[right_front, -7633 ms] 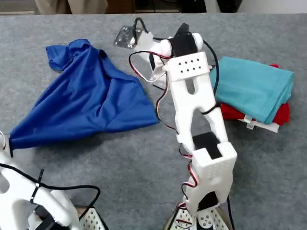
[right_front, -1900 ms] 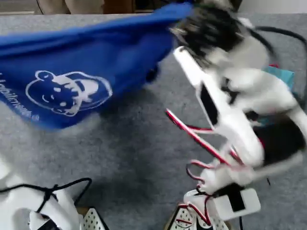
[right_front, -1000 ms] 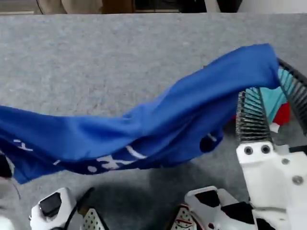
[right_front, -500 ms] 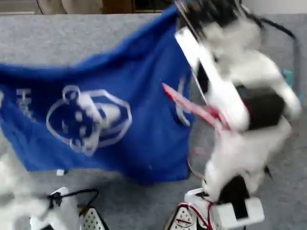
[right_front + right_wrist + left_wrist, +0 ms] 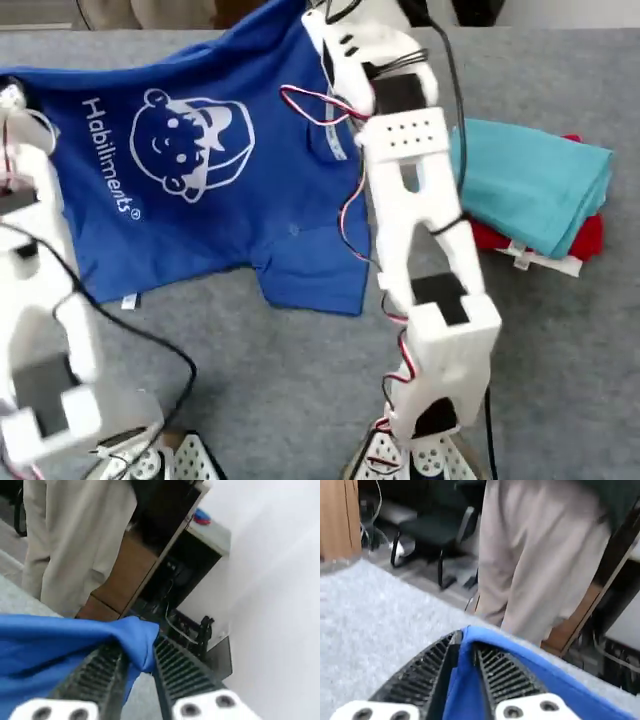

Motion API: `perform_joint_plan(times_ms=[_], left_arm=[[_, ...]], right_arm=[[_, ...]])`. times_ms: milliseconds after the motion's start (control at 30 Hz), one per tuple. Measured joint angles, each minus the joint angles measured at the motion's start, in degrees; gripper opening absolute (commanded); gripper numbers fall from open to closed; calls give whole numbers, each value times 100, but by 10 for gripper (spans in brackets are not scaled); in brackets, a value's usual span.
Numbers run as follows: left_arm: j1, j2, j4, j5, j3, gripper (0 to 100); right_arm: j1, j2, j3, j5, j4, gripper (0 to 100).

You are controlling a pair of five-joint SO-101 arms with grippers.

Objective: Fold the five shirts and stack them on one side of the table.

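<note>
The grey table [image 5: 250, 400] has open room on the near side, between the two arm bases and in front of the shirt's near edge. To the right, a folded teal shirt [image 5: 530, 180] sits on a folded red shirt [image 5: 588, 238], with a white edge [image 5: 548, 262] showing underneath; this stack lies just beside the right arm [image 5: 410, 200], well apart from the left arm [image 5: 40, 300].

The blue shirt [image 5: 220, 200] is spread print-side up across the far left half of the table. Its top edge reaches the table's far edge, and a short sleeve lies on the cloth surface near the right arm's middle. The upper part seems lifted off the table, though the high view does not make that certain.

Your left gripper [image 5: 465, 639] has its ridged fingers [image 5: 505, 677] pressed together on one top corner of the shirt, fabric running down between them. Your right gripper [image 5: 137, 647] pinches the other top corner, a bunched fold sitting at its fingertips.
</note>
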Motion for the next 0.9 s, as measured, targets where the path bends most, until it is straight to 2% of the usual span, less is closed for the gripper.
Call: perform_joint_plan(times_ms=[133,400,567,800,900], left_arm=[[0,765,492,0,-800,19],[53,844,765,-123,-765,19],[53,624,914,-782,-18,19],[185,-791,2277,-1890,1521,19],[202,-1143,2470,-2075,2242,19]], right_arm=[[0,273,-44,0,26,2],[0,448,-44,0,1301,2],[0,457,-264,18,2514,2],[0,440,-554,677,4712,2],[0,378,-554,941,5600,2]])
